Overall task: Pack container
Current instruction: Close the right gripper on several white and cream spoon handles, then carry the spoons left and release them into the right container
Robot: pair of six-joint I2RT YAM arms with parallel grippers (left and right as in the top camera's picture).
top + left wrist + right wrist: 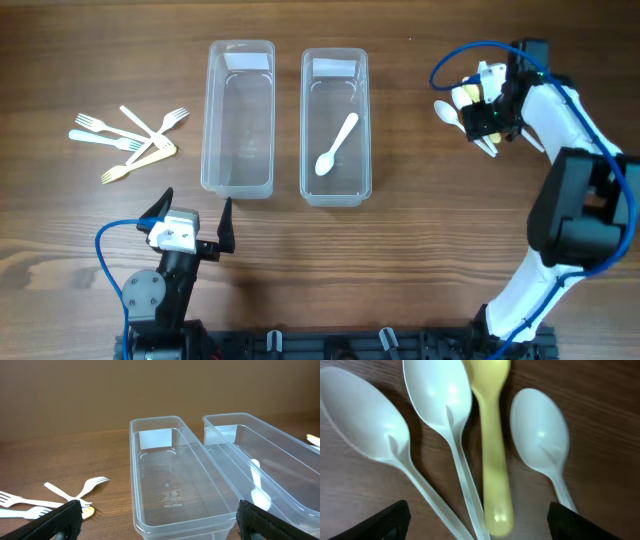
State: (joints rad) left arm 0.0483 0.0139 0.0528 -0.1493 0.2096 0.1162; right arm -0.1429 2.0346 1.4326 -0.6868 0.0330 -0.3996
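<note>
Here, clear rect. container (350, 172), white spoon (337, 146) inside

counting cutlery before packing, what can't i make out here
Spoon pile, overhead: mostly under the right arm; count unclear.
Same spoons, right wrist: white handles cut off at the bottom edge.
Forks, left wrist: some cut by the left edge and the finger.

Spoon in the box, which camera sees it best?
The overhead view: the white spoon lies whole inside the right container. The left wrist view catches it only partly, through the clear wall. The right wrist view misses it.
</note>
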